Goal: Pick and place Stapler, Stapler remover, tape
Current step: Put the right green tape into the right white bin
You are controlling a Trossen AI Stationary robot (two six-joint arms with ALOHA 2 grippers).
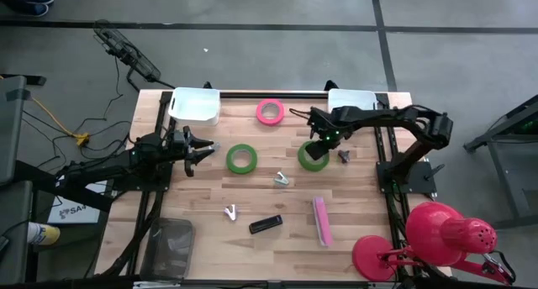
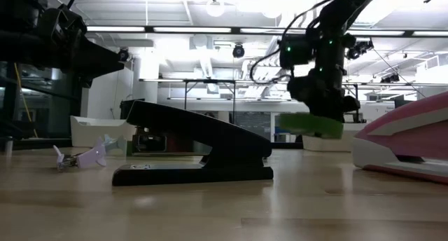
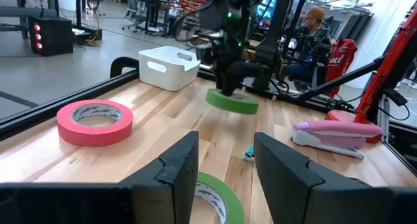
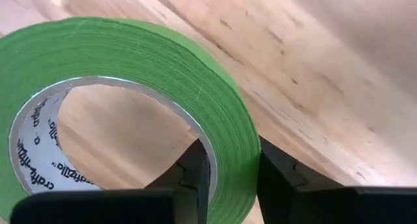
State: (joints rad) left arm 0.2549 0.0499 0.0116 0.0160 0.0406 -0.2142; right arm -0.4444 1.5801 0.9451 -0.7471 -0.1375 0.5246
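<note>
Left gripper [image 1: 204,149] hovers part-open, empty, beside one green tape roll [image 1: 242,158]. Right gripper [image 1: 317,146] pinches another green roll's [image 1: 313,157] wall, lifted off the table [image 1: 252,197]. Probably light, stiff; wall pinch suits.

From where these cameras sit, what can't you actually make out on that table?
- Right gripper, high view: the arm above covers its hold on the green tape roll.
- White bin contents: too small from above.
- Second green roll, left wrist view: mostly behind the left gripper's fingers.
- Pink stapler, low view: cut off by the edge.
</note>
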